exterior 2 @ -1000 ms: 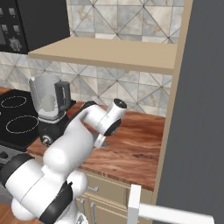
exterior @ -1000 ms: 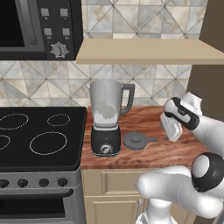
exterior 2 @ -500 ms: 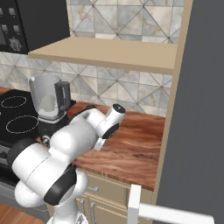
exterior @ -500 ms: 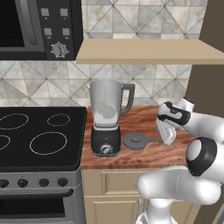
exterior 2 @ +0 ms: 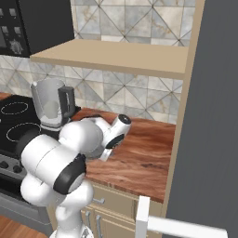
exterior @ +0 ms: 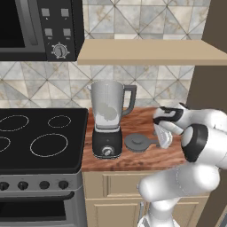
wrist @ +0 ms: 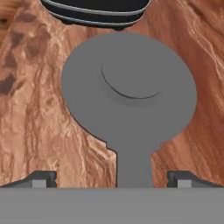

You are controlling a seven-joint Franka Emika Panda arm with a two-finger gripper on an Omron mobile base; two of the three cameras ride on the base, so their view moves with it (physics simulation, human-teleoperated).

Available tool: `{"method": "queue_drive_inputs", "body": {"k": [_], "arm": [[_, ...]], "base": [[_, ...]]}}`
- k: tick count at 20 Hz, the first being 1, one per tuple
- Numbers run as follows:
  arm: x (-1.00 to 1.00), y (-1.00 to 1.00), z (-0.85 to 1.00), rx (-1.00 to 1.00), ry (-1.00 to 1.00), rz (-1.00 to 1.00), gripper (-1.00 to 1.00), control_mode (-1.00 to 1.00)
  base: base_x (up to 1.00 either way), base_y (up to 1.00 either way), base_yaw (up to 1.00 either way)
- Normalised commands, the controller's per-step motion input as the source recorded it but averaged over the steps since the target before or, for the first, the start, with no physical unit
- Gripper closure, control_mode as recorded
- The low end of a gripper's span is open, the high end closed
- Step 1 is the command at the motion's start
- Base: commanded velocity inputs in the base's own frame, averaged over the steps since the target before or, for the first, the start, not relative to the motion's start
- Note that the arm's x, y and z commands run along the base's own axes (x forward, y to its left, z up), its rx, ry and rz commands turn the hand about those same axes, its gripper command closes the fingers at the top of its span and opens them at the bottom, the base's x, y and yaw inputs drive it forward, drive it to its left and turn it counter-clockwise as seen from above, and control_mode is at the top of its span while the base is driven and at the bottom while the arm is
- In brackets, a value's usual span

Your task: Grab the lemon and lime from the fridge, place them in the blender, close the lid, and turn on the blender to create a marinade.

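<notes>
The blender [exterior: 107,128] stands on the wooden counter [exterior: 142,159], its black base [wrist: 96,11] and silver knob facing front, the translucent jar uncovered. Just right of it the dark grey lid [exterior: 138,142] lies flat on the wood. My gripper [exterior: 159,141] hangs low over the lid's right edge, open. In the hand view the lid [wrist: 129,87] lies straight ahead, and its narrow tab reaches back between my two fingertips [wrist: 41,178], which stand wide apart and touch nothing. The fridge [exterior 2: 207,116] rises at the right. The lemon and lime are out of view.
A black stove top [exterior: 35,137] adjoins the counter on the left, with a microwave [exterior: 35,26] above it. A wooden shelf [exterior: 146,51] overhangs the blender. The fridge's white bar handle [exterior 2: 142,216] juts out low at the right.
My hand has swung left and down across the counter, from near the fridge side to just above the lid. The jaws have stayed wide open.
</notes>
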Motion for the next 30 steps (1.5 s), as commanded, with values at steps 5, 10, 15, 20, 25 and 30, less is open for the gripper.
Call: {"method": "queue_drive_inputs", "body": {"k": [5,10,15,20,25,30], "arm": [[0.41,0.0,-0.23,0.0,0.0,0.0,-1.0,-1.0],[0.3,0.0,-0.29,0.0,0.0,0.0,-1.0,-1.0],[0.15,0.01,-0.33,0.0,0.02,0.0,-1.0,-1.0],[0.0,0.18,-0.42,-0.01,0.01,0.0,-1.0,-1.0],[0.0,0.36,-0.46,-0.05,0.0,0.0,-1.0,-1.0],[0.0,0.48,-0.52,-0.09,0.0,0.0,1.0,-1.0]], "base": [[0.0,0.0,0.0],[0.0,0.0,0.0],[0.0,0.0,0.0],[0.0,0.0,0.0],[0.0,0.0,0.0],[0.0,0.0,0.0]]}}
